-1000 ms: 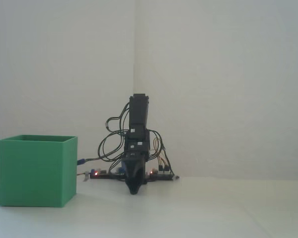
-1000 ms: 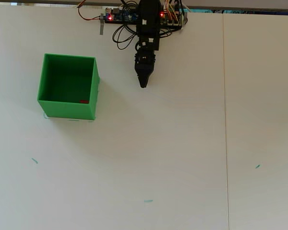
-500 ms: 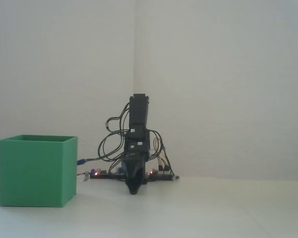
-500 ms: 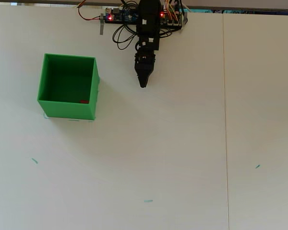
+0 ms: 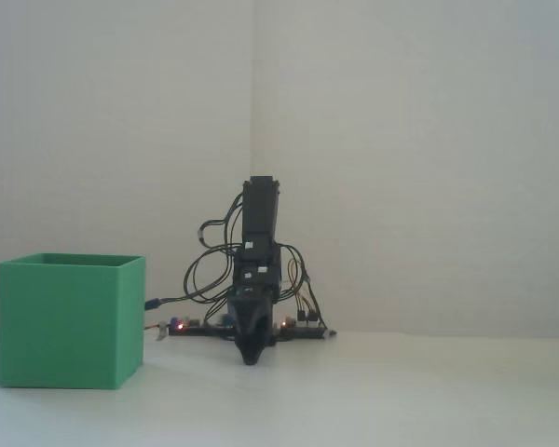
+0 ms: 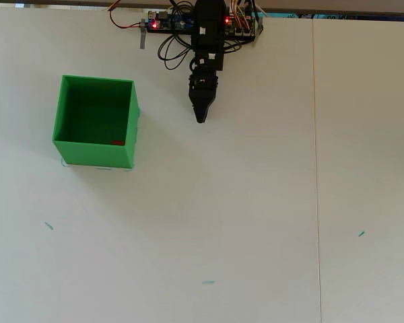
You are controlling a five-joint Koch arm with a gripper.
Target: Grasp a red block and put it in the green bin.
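At the near end of the worktop, in the lower part of the overhead view, nothing but a few faint marks is showing. Farther up, in the left half of that frame, the green bin is sitting open-topped, and the red block is lying inside it on the floor, against the wall nearest the lower edge of the frame; in the fixed view the green bin is hiding it completely. Beyond, in the upper middle of the overhead view, the tool is pointing down toward the worktop, well apart from the bin, with its jaws looking closed to a single point and nothing between them; in the fixed view the tool is hanging just above the surface before the base electronics. Judging from this, the placing is done, so the remaining step is simply resting: keeping the arm folded near its base, clear of the bin wall, avoiding any sweep that could nudge the box.
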